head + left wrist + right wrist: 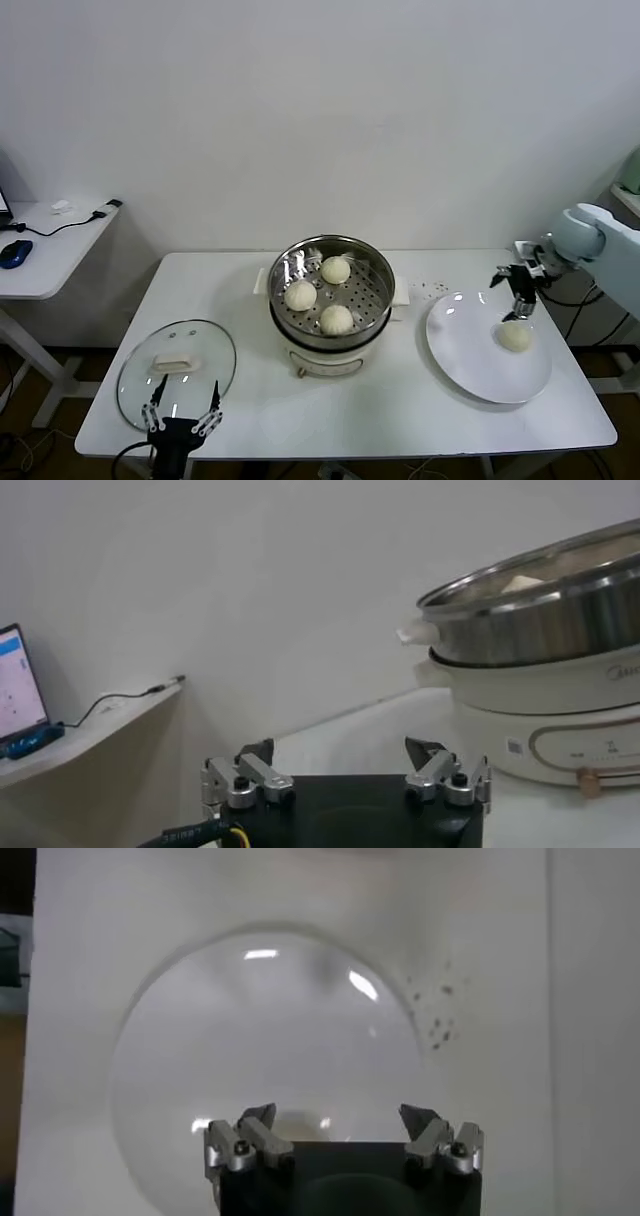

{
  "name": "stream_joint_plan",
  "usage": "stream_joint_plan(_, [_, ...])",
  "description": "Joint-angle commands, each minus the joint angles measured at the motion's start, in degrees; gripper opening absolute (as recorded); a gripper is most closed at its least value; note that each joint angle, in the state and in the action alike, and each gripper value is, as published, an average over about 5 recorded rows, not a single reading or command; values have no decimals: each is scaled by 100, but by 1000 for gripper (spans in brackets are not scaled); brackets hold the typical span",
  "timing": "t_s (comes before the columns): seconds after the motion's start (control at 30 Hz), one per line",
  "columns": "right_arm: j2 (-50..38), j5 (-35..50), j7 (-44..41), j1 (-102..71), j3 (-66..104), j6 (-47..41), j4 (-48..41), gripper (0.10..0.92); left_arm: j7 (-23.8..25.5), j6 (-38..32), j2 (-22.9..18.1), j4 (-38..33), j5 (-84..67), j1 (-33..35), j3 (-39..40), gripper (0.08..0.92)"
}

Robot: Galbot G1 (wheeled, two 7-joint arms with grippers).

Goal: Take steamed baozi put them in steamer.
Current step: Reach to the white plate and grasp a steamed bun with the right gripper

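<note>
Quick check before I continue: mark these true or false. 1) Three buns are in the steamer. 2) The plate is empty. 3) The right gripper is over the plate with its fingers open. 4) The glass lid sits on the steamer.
1) True: three buns lie in the steamer.
2) False: one last bun lies on the plate.
3) True: the right gripper hangs open just above that bun.
4) False: the glass lid lies flat on the table, by the open left gripper.

Bright, even light; glare spots on the plate (pixel 270 1048).
</note>
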Motion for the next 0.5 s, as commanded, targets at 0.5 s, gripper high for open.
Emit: stream_joint_plan(0.5, [953,-1429,-131,-1178,1411,559,-1743,823,-9,-28,-27,129,3,-7,-55,823])
